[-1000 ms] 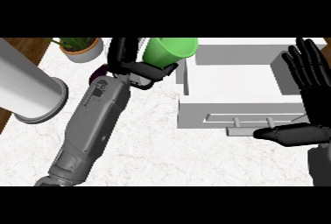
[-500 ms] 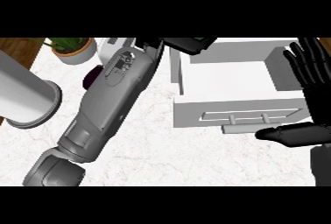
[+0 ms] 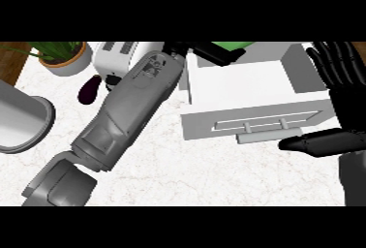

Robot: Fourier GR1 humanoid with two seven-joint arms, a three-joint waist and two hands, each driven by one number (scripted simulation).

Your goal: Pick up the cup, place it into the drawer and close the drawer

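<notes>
Left hand (image 3: 207, 50) at the top centre of the frame, black fingers curled round the green cup (image 3: 235, 45), held over the far left corner of the open white drawer (image 3: 250, 87). Only a sliver of cup visible beyond the fingers. Right hand (image 3: 342, 92) at the right edge, fingers straight and spread, thumb out, resting. Upper left: potted plant (image 3: 63, 54), toaster (image 3: 118, 55), aubergine (image 3: 89, 90).

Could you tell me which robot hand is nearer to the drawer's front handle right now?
The right. The right robot hand rests open just right of the drawer handle, thumb beside it. The left robot hand is up at the open drawer's far end, curled on the green cup.
</notes>
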